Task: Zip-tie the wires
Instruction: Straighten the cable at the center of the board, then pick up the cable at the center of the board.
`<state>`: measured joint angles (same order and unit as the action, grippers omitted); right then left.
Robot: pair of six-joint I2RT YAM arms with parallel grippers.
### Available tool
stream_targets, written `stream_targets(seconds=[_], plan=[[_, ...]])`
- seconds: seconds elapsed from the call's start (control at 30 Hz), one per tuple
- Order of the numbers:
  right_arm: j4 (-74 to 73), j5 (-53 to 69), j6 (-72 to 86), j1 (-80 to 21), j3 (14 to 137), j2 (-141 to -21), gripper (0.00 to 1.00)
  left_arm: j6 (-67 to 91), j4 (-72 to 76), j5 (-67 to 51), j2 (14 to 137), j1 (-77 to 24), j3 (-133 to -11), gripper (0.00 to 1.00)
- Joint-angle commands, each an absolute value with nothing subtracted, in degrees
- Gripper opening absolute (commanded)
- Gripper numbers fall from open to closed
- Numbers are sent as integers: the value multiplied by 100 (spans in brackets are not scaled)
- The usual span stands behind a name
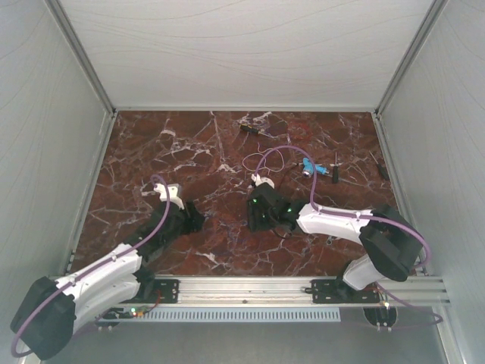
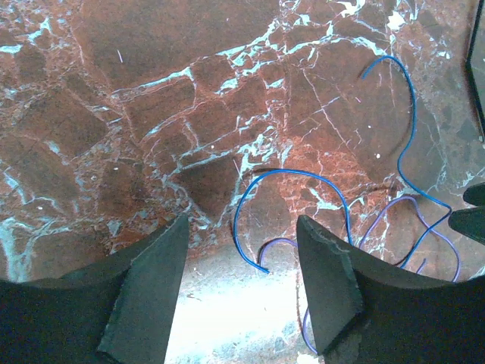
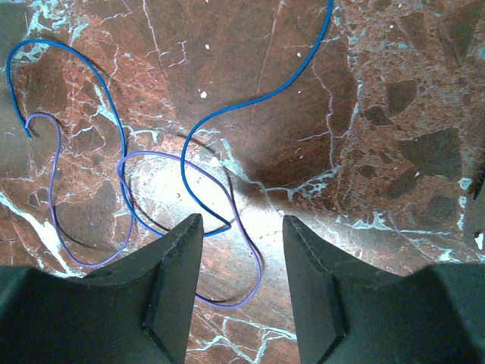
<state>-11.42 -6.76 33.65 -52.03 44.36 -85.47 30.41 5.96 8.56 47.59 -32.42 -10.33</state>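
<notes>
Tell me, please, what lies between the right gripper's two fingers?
The wires: the right wrist view shows a blue bend and a purple loop on the marble between the open fingers of the right gripper.

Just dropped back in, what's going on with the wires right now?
Neither arm holds anything. The left gripper and the right gripper are both open, low over the marble table, with the wires lying loose on it between them. A blue strand reaches the right gripper's fingers but is not pinched. No zip tie shows on the wires.
</notes>
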Motion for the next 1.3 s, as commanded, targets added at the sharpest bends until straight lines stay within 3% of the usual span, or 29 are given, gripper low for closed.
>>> stream_targets(seconds=[0.0,0.23,0.27,0.47,0.73,1.0,1.27], plan=[[-1243,-859,3386,-5238,4657,-8369,45,3108,683,991,4665,-3275,-1146,64],[-1456,-939,3206,-5237,5011,-8176,54,3273,47,1234,4391,-3291,-1564,98],[-1501,-951,3157,-5238,5089,-8142,55,3333,-55,1219,4329,-3295,-1661,99],[-1757,-1134,2865,-5190,5618,-7879,68,3563,-993,1363,3935,-3311,-2501,100],[-1919,-1426,2503,-4985,6291,-7515,93,3364,-2212,1512,3063,-3312,-3606,100],[-1665,-1723,2365,-4593,6538,-7202,95,3293,-3520,1540,2464,-3313,-3963,100],[-1324,-1714,2473,-3876,6495,-7561,94,3273,-3337,1463,1846,-3313,-3518,100]])
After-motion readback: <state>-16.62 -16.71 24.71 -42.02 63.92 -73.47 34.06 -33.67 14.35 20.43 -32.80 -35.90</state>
